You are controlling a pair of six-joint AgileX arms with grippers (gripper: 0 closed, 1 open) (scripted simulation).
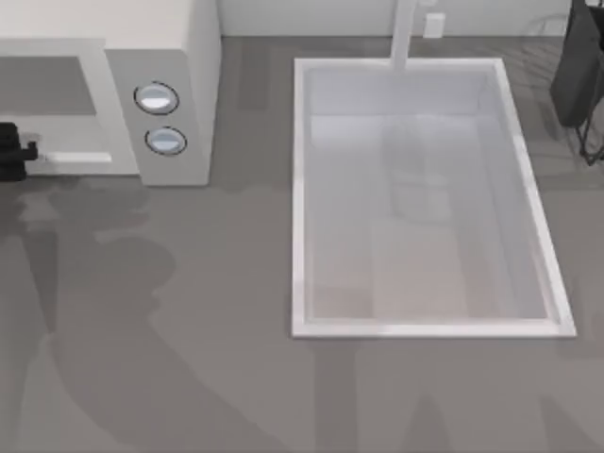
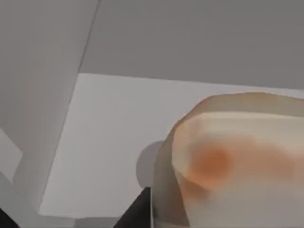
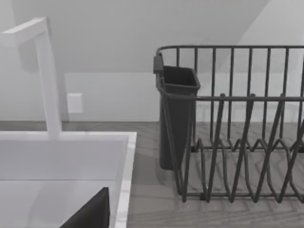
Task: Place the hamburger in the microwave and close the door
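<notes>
**Soft hamburger at the microwave**

Orange-brown hamburger sits in our left gripper, inside the white microwave at the desk's far left corner. It looks soft and light, so we should hold its sides gently. Our right arm waits near the sink.

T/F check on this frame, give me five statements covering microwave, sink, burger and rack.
1. The microwave stands at the table's left. True.
2. The microwave has three knobs. False: two round knobs, one above the other.
3. The hamburger lies in the sink. False: the sink holds nothing; the hamburger looms close in the left wrist view, before a pale surface.
4. A dark wire dish rack with a cup-like holder stands beside the sink. True.
5. The left gripper is at the microwave's front, at the top view's left edge. True.
</notes>
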